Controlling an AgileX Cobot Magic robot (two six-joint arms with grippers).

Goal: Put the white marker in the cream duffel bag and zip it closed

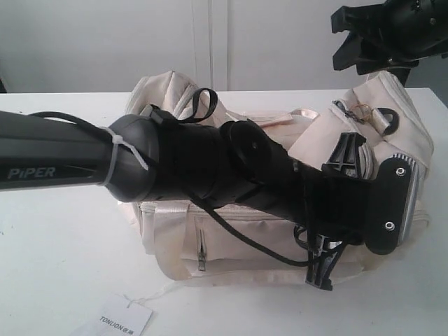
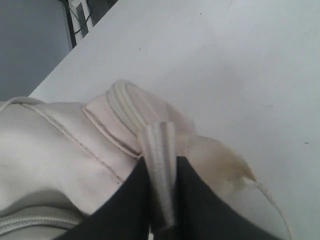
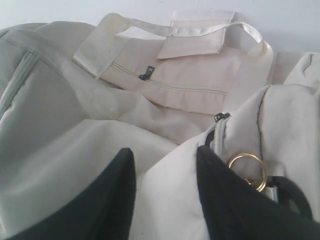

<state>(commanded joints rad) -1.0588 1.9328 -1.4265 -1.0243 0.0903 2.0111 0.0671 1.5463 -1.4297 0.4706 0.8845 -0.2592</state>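
The cream duffel bag point(image 1: 175, 238) lies on the white table point(image 1: 63, 252), and my left arm reaches across its top and hides it. My left gripper point(image 2: 163, 162) is shut on a cream webbing strap point(image 2: 159, 142) at the bag's edge; in the exterior view it point(image 1: 318, 269) points down at the bag's front right. My right gripper point(image 3: 165, 165) is open just above the bag's fabric point(image 3: 65, 125). One of its fingers point(image 3: 225, 195) lies beside the gold ring pull point(image 3: 247, 170) and the zipper end point(image 3: 219, 120). The white marker is not in view.
A white paper tag printed TONLION point(image 1: 119, 318) lies on a string at the table's front. The right arm point(image 1: 392, 31) hangs above the bag's right end, near the gold ring point(image 1: 364, 108). A front pocket zipper point(image 1: 201, 255) faces the camera.
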